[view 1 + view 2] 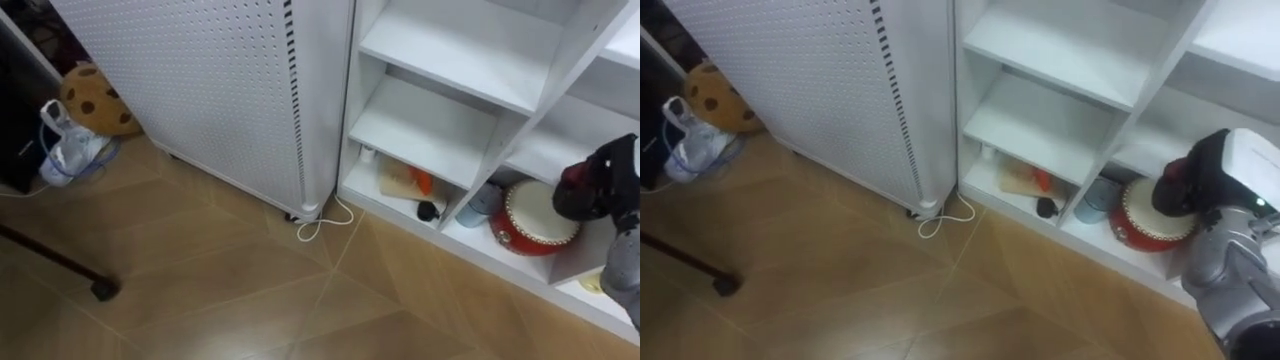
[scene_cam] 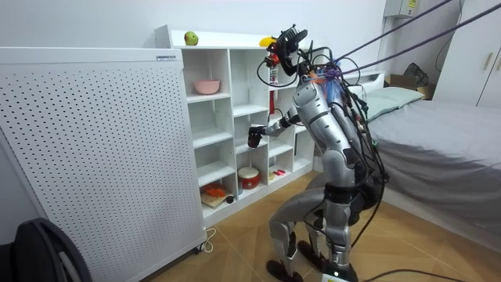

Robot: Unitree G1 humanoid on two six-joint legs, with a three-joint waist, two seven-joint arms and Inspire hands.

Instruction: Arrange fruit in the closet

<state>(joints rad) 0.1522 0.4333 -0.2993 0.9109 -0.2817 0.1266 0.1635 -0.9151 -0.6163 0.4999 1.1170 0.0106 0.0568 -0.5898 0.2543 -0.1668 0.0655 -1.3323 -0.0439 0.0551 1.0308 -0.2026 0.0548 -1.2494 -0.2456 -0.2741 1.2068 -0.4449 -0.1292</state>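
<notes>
Right hand: dark, raised before white closet shelves, cannot tell if clamped; round red drum, bottom shelf; smooth round green apple on closet top; yellow banana further along; perforated white panel adjoining.

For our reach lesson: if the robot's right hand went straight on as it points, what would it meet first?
Probably the white closet: the right hand points into an open middle compartment above the red drum, though depth is unclear.
</notes>
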